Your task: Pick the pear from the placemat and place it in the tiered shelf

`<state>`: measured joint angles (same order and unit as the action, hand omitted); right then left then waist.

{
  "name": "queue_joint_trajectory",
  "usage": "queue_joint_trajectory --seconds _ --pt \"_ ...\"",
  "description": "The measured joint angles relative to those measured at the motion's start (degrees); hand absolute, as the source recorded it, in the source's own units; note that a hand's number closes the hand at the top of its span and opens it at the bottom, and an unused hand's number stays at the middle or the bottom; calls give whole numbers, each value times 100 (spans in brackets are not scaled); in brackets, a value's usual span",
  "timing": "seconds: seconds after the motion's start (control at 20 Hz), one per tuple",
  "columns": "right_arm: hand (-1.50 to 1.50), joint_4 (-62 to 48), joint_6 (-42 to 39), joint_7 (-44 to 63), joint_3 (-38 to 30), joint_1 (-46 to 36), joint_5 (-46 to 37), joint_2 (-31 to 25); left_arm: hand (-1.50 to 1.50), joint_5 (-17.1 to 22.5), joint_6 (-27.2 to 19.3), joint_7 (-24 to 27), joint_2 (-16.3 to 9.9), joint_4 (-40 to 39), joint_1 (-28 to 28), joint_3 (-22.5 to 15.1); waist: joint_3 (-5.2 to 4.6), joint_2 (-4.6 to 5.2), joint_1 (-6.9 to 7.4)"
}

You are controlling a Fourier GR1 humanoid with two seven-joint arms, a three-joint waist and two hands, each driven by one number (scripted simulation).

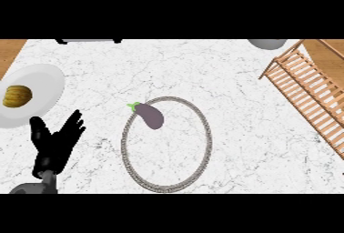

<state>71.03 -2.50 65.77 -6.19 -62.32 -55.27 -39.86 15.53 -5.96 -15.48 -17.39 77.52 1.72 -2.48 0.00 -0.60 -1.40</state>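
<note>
One open left hand (55, 144), fingers straight, empty, beside the placemat (201, 119).

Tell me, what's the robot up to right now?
Left hand open, resting at lower left; right hand out of view. No pear: an eggplant lies on the placemat. Tiered shelf right, path unobstructed.

We see a white marble counter (255, 145), a slatted shelf (310, 93) of pale wood, a smooth white plate (40, 86), and a matt black hand (55, 146).
</note>
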Motion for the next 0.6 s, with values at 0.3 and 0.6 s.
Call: queue_joint_trajectory --seconds 0.3,0.6 --pt "150 208 -304 -244 -366 570 91 -187 0 -29 106 93 34 -127 83 51 5 26 67" --pt "150 192 -363 -435 -684 970 6 -276 0 -117 116 -3 119 -130 181 46 6 44 122"
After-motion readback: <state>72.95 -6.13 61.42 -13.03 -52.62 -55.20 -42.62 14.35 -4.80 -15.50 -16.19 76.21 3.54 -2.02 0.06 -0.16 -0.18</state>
